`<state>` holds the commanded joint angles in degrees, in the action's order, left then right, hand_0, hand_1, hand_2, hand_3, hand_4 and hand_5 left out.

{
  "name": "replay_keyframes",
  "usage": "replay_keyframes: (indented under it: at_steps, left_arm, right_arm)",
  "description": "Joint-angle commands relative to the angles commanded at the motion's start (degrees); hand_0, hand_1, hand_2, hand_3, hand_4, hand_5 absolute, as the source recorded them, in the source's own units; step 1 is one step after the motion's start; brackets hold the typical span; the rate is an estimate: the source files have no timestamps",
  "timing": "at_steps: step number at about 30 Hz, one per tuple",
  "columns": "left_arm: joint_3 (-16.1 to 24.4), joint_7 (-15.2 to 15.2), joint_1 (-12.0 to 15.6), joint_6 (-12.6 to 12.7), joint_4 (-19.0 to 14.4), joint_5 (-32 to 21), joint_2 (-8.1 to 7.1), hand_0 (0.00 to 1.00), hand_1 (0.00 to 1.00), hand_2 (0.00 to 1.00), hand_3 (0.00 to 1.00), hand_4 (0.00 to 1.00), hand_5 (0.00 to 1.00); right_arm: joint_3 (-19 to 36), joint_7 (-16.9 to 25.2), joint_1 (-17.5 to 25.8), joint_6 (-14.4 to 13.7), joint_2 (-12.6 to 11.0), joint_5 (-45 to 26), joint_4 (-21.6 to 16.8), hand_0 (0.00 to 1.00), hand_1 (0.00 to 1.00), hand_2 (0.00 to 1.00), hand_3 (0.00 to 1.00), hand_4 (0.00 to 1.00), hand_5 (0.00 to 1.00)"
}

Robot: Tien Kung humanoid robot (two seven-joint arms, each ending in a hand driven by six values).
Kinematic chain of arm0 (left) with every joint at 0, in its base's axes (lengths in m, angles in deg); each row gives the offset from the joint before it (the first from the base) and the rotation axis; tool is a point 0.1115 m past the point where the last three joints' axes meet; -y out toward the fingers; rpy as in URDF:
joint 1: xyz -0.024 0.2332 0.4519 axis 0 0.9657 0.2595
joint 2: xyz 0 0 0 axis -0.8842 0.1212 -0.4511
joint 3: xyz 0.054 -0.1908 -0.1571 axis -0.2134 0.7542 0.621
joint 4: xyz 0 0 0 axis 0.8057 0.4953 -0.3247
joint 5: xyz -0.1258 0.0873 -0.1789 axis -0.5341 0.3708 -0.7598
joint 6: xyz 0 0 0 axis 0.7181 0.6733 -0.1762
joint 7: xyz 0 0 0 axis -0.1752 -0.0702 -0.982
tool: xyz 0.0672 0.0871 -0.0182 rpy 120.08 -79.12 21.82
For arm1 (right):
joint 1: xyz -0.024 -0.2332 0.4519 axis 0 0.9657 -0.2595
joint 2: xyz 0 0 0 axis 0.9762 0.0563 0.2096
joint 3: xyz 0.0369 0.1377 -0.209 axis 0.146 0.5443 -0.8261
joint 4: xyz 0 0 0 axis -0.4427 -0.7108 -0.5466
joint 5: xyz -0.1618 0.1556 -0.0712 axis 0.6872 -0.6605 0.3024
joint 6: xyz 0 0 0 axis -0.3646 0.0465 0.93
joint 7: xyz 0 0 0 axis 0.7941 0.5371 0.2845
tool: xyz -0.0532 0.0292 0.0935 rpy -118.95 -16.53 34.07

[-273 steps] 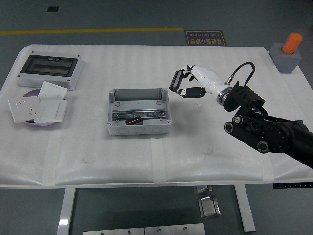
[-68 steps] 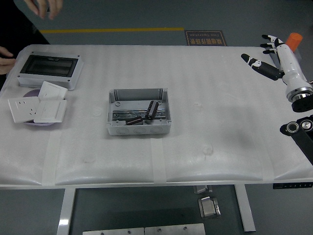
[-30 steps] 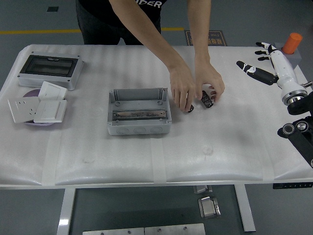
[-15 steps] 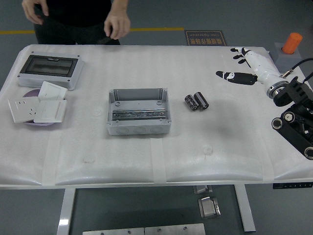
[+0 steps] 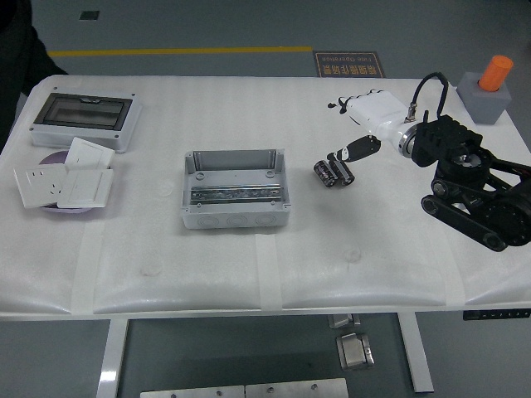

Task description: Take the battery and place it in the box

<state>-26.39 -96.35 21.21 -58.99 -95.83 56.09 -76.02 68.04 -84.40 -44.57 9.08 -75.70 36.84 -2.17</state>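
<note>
Two black cylindrical batteries [image 5: 333,172] lie side by side on the white table, just right of the grey open box [image 5: 236,190]. The box holds a metal rail and no battery that I can see. My right hand [image 5: 354,133], white with black fingers, hovers just above and right of the batteries, its thumb pointing down toward them. The fingers are spread and hold nothing. My left arm is out of view.
A grey enclosure with a dark window [image 5: 82,119] stands at the back left. White switch plates [image 5: 62,182] lie on a purple disc at the left. An orange cylinder on a grey block [image 5: 489,89] sits at the back right. A person's dark sleeve [image 5: 12,58] shows at the top left.
My right hand has moved left from the table's right side to just over the batteries. The person has stepped away to the left; their hands are gone from view.
</note>
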Motion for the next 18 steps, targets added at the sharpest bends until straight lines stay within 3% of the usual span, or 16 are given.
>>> replay_keyframes:
  at_steps: [7, 12, 18]
  left_arm:
    - [-0.1, -0.1, -0.2, -0.1, 0.0, 0.2, -0.16, 0.461, 0.579, 0.406, 0.502, 0.457, 0.279]
    - [-0.1, -0.1, -0.5, -0.1, 0.0, 0.2, -0.23, 0.461, 0.579, 0.405, 0.503, 0.457, 0.279]
    - [-0.2, 0.0, -0.7, -0.1, 0.0, 0.3, -0.30, 0.461, 0.579, 0.402, 0.502, 0.454, 0.282]
  right_arm:
    - [-10.0, 1.8, -3.0, 1.2, 2.5, 5.2, 5.3, 0.872, 0.738, 0.836, 0.931, 0.875, 0.210]
    - [-9.5, 4.3, -3.6, 5.4, 4.3, 9.7, 8.8, 0.867, 0.733, 0.824, 0.926, 0.852, 0.200]
    - [-8.0, 5.6, -3.7, 7.2, 6.0, 11.5, 11.7, 0.864, 0.730, 0.814, 0.911, 0.843, 0.201]
